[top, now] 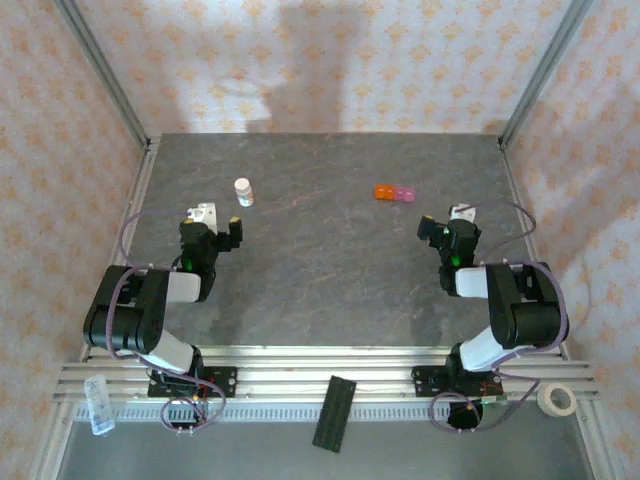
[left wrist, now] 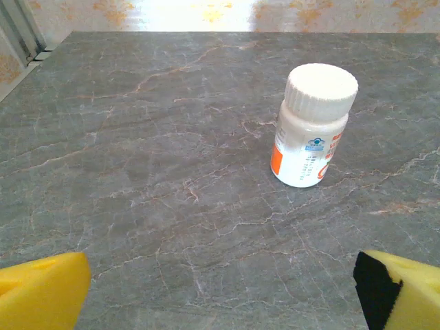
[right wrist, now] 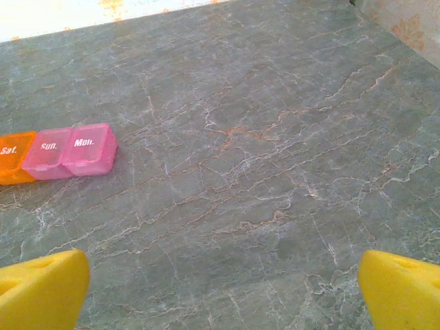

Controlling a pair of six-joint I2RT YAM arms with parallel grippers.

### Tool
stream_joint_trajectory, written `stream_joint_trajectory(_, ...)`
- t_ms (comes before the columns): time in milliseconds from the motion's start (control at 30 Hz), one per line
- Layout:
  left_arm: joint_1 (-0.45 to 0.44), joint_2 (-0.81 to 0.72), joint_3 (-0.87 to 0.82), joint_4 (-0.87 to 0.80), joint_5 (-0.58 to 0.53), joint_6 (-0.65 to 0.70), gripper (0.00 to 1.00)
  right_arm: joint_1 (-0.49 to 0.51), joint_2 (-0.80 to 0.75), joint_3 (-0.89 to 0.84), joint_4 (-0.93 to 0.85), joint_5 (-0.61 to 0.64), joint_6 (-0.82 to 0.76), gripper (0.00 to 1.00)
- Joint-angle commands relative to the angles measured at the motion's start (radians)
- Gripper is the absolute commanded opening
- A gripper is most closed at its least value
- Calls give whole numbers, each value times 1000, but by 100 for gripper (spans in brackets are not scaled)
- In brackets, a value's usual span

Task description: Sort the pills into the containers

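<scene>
Facing the capped bottle point(left wrist: 313, 127), the left gripper point(top: 222, 222) holds its jaws wide and empty; the right gripper point(top: 446, 222), equally wide and empty, faces the containers point(top: 394, 193), right of centre on the worktop point(top: 320, 250), likely readying one arm per item.

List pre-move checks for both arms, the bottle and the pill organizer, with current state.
1. Left gripper jaws open: ok.
2. Right gripper jaws open: ok.
3. Bottle upright, ahead of the left gripper, untouched: ok.
4. Bottle cap off for pouring: not ok, cap is on.
5. Organizer strip flat on the table, apart from both grippers: ok.
6. Organizer lids open to take pills: not ok, they look shut.
</scene>
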Motion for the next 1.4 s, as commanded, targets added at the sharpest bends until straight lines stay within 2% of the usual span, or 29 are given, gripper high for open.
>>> stream_joint_trajectory(0, 5, 4, 12, 3, -28, -2, 100, -8, -13, 7, 1, -1, -16, 100)
stream_joint_trajectory(1167, 5, 0, 5, 13, -13, 4, 100, -9, -14, 5, 4, -3, -15, 100)
stream_joint_trajectory(1267, 1, -30, -7, 15, -30, 1, 100, -9, -69, 53, -126, -16, -22, 100)
stream_joint_trajectory(1367, 1, -79, 14, -66, -47, -2, 100, -9, -124, 171, -387, -2, 11, 100)
